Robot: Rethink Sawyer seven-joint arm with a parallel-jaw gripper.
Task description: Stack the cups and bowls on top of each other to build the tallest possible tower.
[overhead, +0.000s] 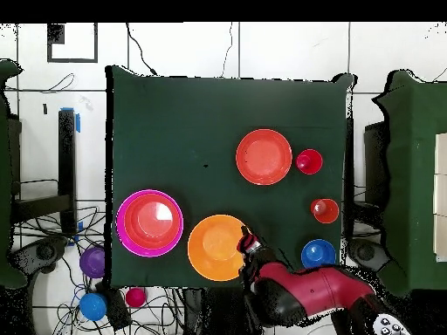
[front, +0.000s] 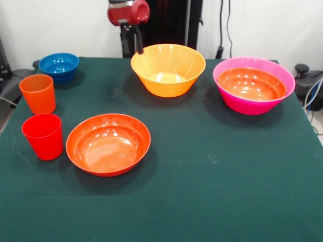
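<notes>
Beside yellow-orange bowl: gripper, state unclear.

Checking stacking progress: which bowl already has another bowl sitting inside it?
The large pink bowl, holding a red-orange bowl. The yellow-orange, blue and other red-orange bowls stand empty.

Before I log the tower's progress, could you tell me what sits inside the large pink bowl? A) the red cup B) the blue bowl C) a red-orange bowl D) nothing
C: a shallow red-orange bowl is nested inside the large pink bowl, as the overhead view also shows.
</notes>
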